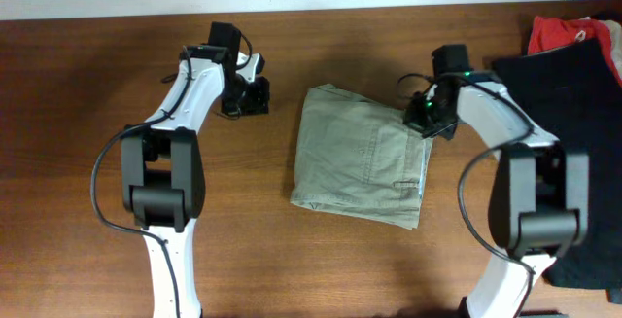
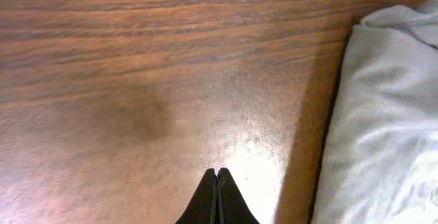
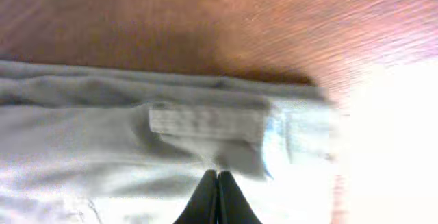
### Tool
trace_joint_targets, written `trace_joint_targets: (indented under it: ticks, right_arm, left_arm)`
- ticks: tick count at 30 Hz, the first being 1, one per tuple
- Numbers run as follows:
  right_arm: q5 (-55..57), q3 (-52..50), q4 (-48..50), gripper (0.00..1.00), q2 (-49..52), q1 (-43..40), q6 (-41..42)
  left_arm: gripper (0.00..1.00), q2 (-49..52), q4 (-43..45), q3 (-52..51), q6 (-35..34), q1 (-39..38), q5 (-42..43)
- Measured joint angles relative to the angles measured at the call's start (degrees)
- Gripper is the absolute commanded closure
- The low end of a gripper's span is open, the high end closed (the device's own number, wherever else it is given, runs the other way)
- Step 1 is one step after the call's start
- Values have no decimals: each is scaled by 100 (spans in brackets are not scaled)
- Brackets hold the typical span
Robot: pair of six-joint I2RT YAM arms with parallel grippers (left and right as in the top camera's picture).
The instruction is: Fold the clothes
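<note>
The khaki shorts [image 1: 360,158] lie folded into a rough rectangle in the middle of the wooden worktop [image 1: 87,85], with a back pocket facing up and the near right corner slightly uneven. The left jaws are pressed tight together with nothing between them; in the left wrist view the dark fingertips [image 2: 226,200] meet over bare wood, with the pale edge of the shorts [image 2: 383,114] just to the right. From overhead the left arm [image 1: 185,114] reaches to a spot left of the shorts' far left corner, apart from the cloth. The right jaws are also closed tip to tip, above the shorts' far right corner, beside a ribbed tab [image 3: 205,121]; whether they touch the fabric cannot be told. Black shorts [image 1: 573,94] lie spread at the right edge, and a red-orange garment [image 1: 569,31] lies beyond them in the far right corner.
</note>
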Motion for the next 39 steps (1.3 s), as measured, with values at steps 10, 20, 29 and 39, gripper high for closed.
trace_joint_targets:
  ticks: [10, 20, 29, 39]
  right_arm:
    - [197, 280, -2798, 96, -2122, 234, -232]
    - [-527, -2203, -756, 92, -2044, 778, -4]
    - [-586, -2767, -74, 96, -1751, 778, 308]
    - [271, -2583, -1241, 96, -1742, 365, 890]
  left_arm:
    - [99, -1449, -2015, 17, 525, -719, -66]
    - [99, -1438, -1290, -1541, 632, -1486, 271]
    - [99, -1368, -286, -2616, 629, -1237, 522]
    - [99, -1180, -269, -2673, 629, -638, 323]
